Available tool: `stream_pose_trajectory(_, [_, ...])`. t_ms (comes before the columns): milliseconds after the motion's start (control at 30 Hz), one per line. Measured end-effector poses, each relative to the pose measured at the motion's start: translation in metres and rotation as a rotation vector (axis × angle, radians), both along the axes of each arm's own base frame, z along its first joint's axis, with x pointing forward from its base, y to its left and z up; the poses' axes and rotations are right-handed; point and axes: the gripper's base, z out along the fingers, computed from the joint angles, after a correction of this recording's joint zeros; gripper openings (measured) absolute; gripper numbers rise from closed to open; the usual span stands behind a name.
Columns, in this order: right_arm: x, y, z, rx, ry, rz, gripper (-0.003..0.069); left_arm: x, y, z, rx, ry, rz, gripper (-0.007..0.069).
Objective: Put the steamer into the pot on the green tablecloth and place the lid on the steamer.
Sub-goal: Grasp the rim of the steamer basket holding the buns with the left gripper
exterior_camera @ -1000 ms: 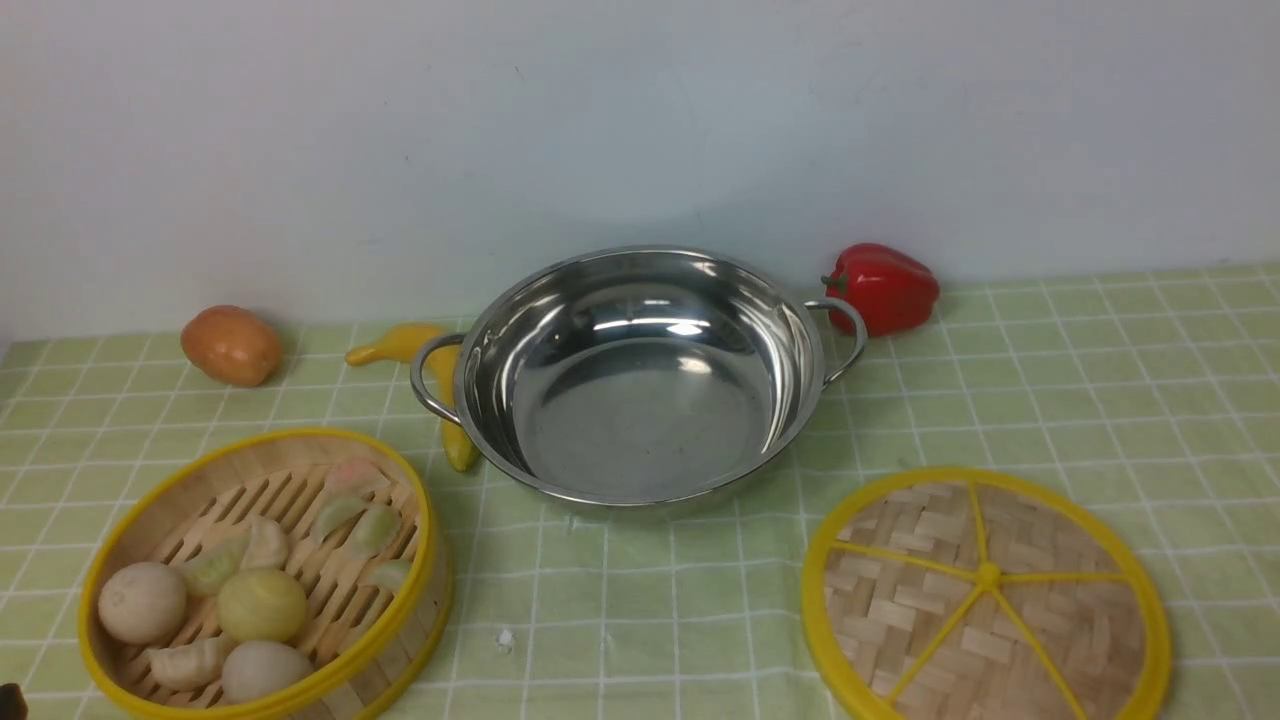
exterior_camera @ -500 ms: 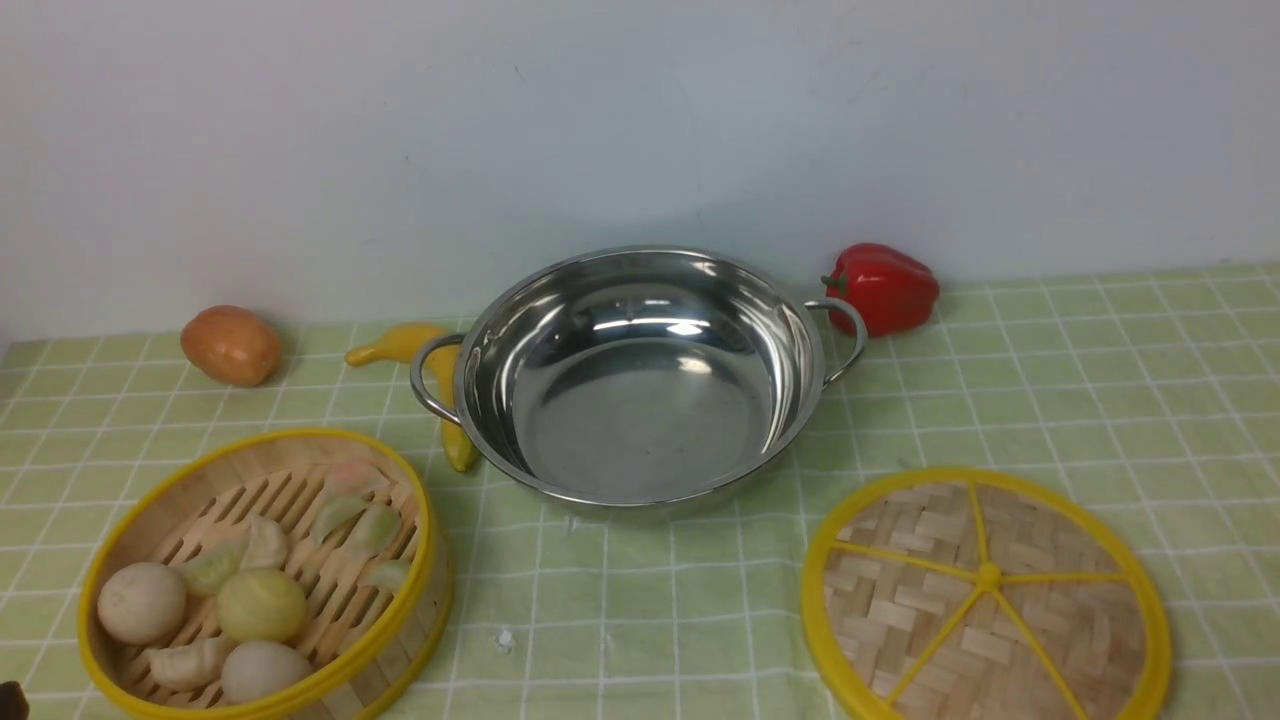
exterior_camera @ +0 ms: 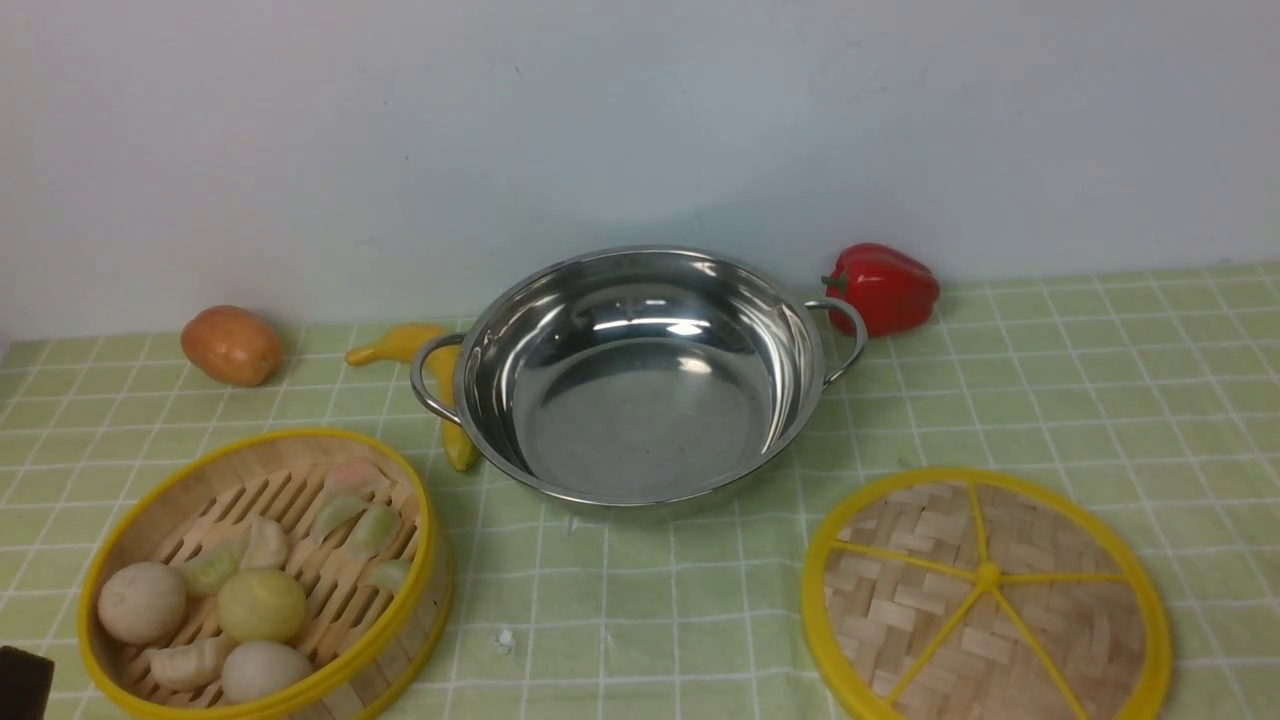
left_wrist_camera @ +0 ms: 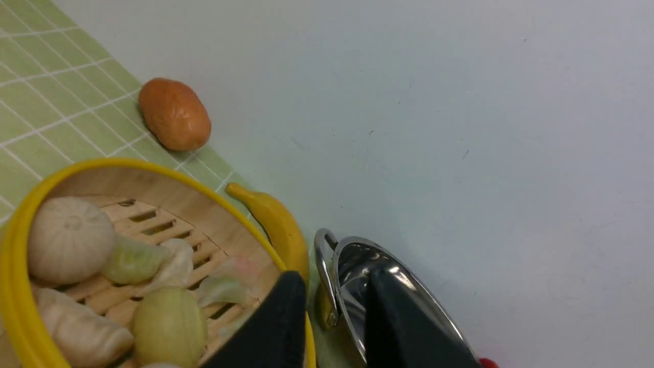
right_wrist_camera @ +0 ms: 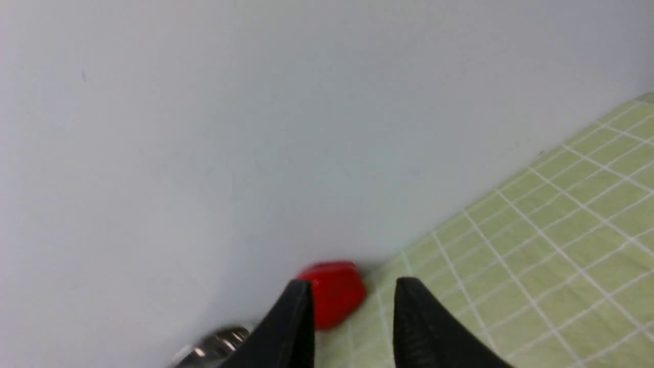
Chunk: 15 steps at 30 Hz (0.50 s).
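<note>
The steamer (exterior_camera: 262, 575), a yellow-rimmed bamboo basket of buns and dumplings, sits front left on the green tablecloth (exterior_camera: 1050, 400). At the middle stands the steel pot (exterior_camera: 640, 380), with nothing in it. The woven lid (exterior_camera: 985, 600) lies flat at the front right. My left gripper (left_wrist_camera: 334, 281) is open with nothing between its fingers, high above the table, short of the steamer (left_wrist_camera: 153, 189) at its front left, and looking across it to the pot (left_wrist_camera: 357, 260). In the front view only a dark piece of the left arm (exterior_camera: 22, 682) shows, at the bottom left corner. My right gripper (right_wrist_camera: 352, 286) is open and holds nothing.
A brown potato (exterior_camera: 231, 345) and a yellow banana (exterior_camera: 410, 345) lie back left, the banana running behind the pot's left handle. A red pepper (exterior_camera: 882, 287) sits by the pot's right handle, close to the white wall (exterior_camera: 640, 120).
The dark piece of the left arm has risen further into the front view's bottom left corner. Steamer, pot and lid have not moved.
</note>
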Motion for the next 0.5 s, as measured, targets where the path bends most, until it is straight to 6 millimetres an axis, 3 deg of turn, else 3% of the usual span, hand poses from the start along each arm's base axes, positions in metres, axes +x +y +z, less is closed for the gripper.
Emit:
stream_pose_trajectory(133, [-0.002, -0.006, 0.007, 0.189, -0.103, -0.039, 0.0240, 0.000, 0.002, 0.007, -0.004, -0.078, 0.023, 0.0179])
stream_pose_trajectory(300, [-0.005, -0.016, 0.014, 0.516, -0.242, -0.097, 0.0240, -0.008, 0.010, 0.042, -0.052, -0.402, 0.105, 0.0190])
stream_pose_trajectory(367, [-0.006, -0.018, 0.017, 0.533, -0.268, -0.107, 0.0240, -0.013, 0.011, 0.055, -0.037, -0.479, 0.117, 0.0195])
stream_pose_trajectory(433, [-0.012, -0.021, 0.037, 0.491, -0.367, -0.123, 0.0240, -0.028, 0.009, 0.094, 0.050, -0.646, 0.132, 0.0212])
stream_pose_trajectory(500, [-0.023, -0.020, 0.067, 0.345, -0.497, -0.137, 0.0240, -0.034, 0.007, 0.119, 0.123, -0.691, 0.133, 0.0221])
